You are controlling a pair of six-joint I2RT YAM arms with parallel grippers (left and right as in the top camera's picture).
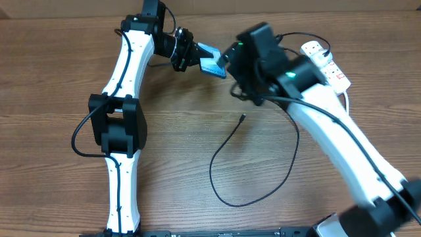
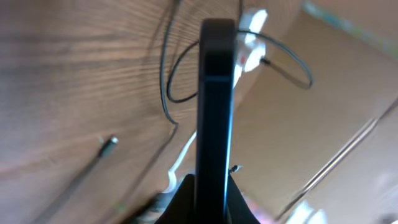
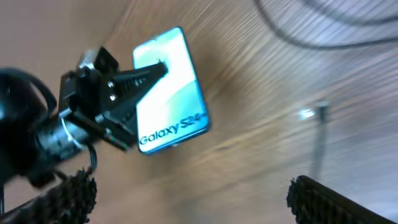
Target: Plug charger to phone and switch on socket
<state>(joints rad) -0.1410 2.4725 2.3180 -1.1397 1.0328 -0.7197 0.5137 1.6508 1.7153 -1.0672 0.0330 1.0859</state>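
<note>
Wooden table (image 1: 59, 79) fills the frame. Socket (image 1: 325, 62) lies at upper right, partly under the right arm. Left gripper (image 3: 146, 78), clenched, grasps the phone (image 3: 171, 93) at upper centre, lifted off the wood. Right gripper (image 3: 186, 193): fingers spread, released. Charger (image 1: 263, 187) loops at centre, its connector tip (image 1: 243, 118) free.

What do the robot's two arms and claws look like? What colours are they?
Both arms are white tubes with chunky black joints. The left arm has a thin black cable looping from its elbow. The right arm shows a little green light near its wrist. The left claw is black with pointed fingers.
</note>
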